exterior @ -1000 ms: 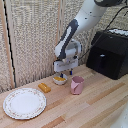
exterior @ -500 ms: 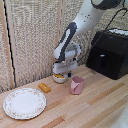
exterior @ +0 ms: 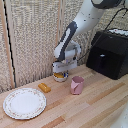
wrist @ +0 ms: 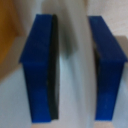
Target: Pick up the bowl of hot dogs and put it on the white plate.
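The hot dog bowl [exterior: 60, 76], small and white with yellow-orange hot dogs [exterior: 60, 75] inside, stands at the back of the wooden table. My gripper [exterior: 61, 69] sits right on top of it. In the wrist view, the gripper [wrist: 75, 67] has blue fingers [wrist: 40, 70] standing on either side of a blurred white wall, the bowl's rim [wrist: 75, 90], which fills the gap between them. The white plate [exterior: 24, 103] with a speckled rim lies at the exterior view's left front, apart from the bowl and bare.
An oblong orange-yellow block [exterior: 44, 87] lies between the bowl and the plate. A pink cup [exterior: 77, 85] stands just to the exterior view's right of the bowl. A black appliance [exterior: 107, 52] stands at the back right. A woven screen stands behind the table.
The gripper has stayed on the bowl at the same spot; the arm has only shifted very slightly. The bowl, plate, block and cup have not moved.
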